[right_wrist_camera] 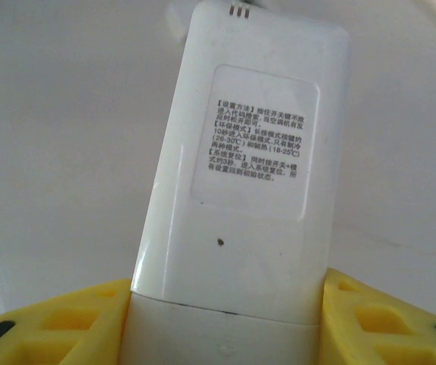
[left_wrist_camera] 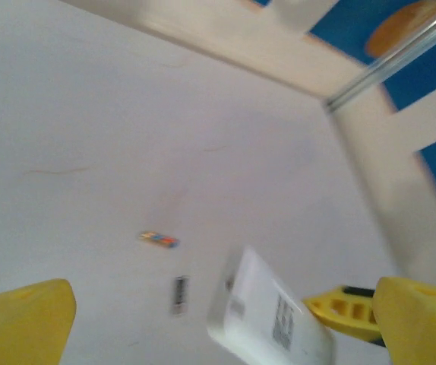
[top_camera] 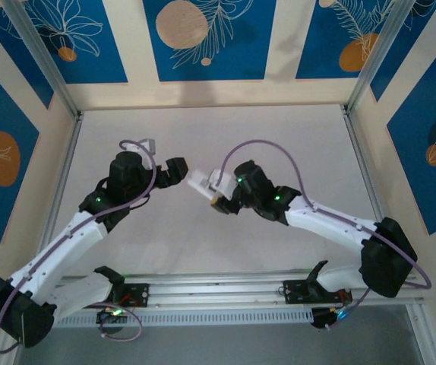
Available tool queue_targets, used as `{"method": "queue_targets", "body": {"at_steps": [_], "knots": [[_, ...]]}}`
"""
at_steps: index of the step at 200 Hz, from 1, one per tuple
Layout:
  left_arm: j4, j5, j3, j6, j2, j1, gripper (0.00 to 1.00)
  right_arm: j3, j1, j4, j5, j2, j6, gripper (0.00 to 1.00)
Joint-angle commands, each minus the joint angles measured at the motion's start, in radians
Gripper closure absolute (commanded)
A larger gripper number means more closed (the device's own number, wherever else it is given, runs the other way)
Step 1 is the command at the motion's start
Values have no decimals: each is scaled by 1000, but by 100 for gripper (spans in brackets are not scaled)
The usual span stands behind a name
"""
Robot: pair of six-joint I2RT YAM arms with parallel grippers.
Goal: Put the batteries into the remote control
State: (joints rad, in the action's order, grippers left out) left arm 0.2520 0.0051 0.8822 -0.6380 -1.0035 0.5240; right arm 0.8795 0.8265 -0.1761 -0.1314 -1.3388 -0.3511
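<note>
The right tool is clamped on the white remote, its yellow fingers pressing both long sides near one end, with the labelled back facing the wrist camera. The left tool sits just beside the remote's free end, jaws spread wide and gripping nothing. On the tabletop, left of the remote in the left wrist view, lie an orange-tinted battery and, nearer the remote, a darker battery, both blurred.

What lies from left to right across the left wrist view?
Yellow gripper finger → orange-blue battery → grey battery → remote → other yellow gripper finger.
</note>
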Motion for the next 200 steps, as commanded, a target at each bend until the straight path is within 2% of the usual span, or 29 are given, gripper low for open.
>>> {"method": "queue_targets", "body": {"at_steps": [1, 25, 55, 87, 101, 115, 127, 147, 160, 168, 181, 200], "knots": [[215, -56, 0, 155, -17, -5, 0, -20, 70, -186, 4, -77, -260, 63], [155, 142, -76, 127, -48, -5, 0, -29, 104, -187, -30, -181, -315, 63], [168, 179, -135, 110, -92, -5, 0, -19, 117, -163, -80, -290, -322, 58], [94, 301, -206, 71, -126, 6, 0, -18, 115, -126, -145, -320, -278, 35], [82, 349, -205, 79, -148, 27, 0, -3, 105, -138, -147, -283, -195, 31], [98, 338, -188, 86, -173, 59, 0, 15, 88, -160, -102, -212, -54, 29], [118, 298, -175, 74, -194, 81, 0, 19, 70, -156, -78, -137, 143, 29], [147, 249, -155, 36, -232, 118, 0, 12, -25, -189, 13, -29, 660, 30], [175, 232, -130, 16, -271, 147, 1, 0, -94, -290, 30, 19, 1040, 35], [197, 225, -108, 13, -299, 167, 3, -11, -123, -350, 67, 34, 1202, 39], [221, 196, -81, 3, -341, 200, 5, -32, -128, -369, 135, 38, 1280, 42], [206, 174, -72, -19, -391, 224, 10, -22, -86, -400, 95, -3, 1289, 42]]}}
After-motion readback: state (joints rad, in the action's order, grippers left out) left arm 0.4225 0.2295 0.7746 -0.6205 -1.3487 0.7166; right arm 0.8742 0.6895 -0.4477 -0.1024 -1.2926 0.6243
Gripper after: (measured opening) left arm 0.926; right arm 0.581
